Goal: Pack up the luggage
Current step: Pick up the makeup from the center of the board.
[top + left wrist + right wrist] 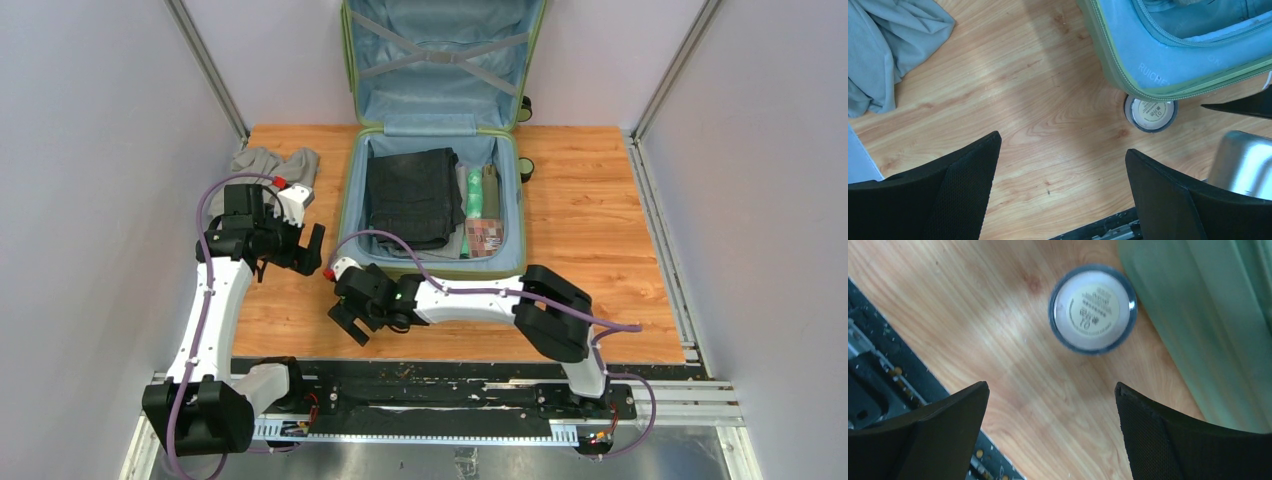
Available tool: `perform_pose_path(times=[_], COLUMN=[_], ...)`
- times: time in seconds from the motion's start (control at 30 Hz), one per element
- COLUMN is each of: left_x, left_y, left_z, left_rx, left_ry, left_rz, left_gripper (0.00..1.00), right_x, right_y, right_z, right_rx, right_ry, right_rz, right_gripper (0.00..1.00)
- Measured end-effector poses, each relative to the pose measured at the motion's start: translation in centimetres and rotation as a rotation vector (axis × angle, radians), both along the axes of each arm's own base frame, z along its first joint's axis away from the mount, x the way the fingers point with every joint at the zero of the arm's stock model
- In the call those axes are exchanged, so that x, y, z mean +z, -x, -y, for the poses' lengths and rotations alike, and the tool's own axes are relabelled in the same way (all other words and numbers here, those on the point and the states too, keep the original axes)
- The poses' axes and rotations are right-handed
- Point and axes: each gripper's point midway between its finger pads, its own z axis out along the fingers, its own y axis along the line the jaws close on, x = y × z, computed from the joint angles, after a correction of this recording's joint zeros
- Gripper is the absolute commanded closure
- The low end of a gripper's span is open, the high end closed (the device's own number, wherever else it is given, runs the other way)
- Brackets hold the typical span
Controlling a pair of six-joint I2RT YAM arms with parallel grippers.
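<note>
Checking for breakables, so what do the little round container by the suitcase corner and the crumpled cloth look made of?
Round container: likely plastic or glass, smooth dark rim around a pale printed label; the look leaves it open. Cloth: soft matte grey-green fabric, fine weave texture, lying in loose folds.

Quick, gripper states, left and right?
Left gripper: open, holding nothing.
Right gripper: open, empty; the small round jar sits loose ahead of it.

Smooth wood-grain table [1038,100], ribbed green plastic luggage [1208,315] with blue cloth lining [440,100], soft grey garment [883,45].
</note>
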Motion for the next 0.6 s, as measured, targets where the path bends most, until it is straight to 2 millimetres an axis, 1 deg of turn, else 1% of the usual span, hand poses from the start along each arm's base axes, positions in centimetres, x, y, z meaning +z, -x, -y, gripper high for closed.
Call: perform_pose_path(times=[0.17, 0.3, 0.4, 0.5, 0.6], left_x=[0.0, -0.1, -0.1, -0.1, -0.1], left_y=[0.0, 0.0, 0.0, 0.0, 0.0], left_z=[-0.3, -0.4, -0.5, -0.6, -1.1], left_rx=[0.002, 0.004, 0.007, 0.009, 0.021], left_ry=[-0.014, -0.018, -0.020, -0.022, -0.042], left_rz=[0.001, -0.001, -0.001, -0.001, 0.001], left_gripper=[0.00, 0.00, 0.00, 0.00, 0.00], right_x=[-0.9, -1.0, -1.2, -1.2, -1.6], right_y=[-1.6, -3.3, -3.7, -4.0, -4.4], right_z=[-1.6, -2.2, -2.4, -3.1, -3.8], right_rx=[-0.009, -0.043, -0.053, -0.056, -0.060], right_ry=[-0.004, -0.011, -0.008, -0.017, -0.022], right_rz=[0.029, 0.057, 0.068, 0.074, 0.079], right_gripper=[0.00, 0.00, 0.01, 0.05, 0.08])
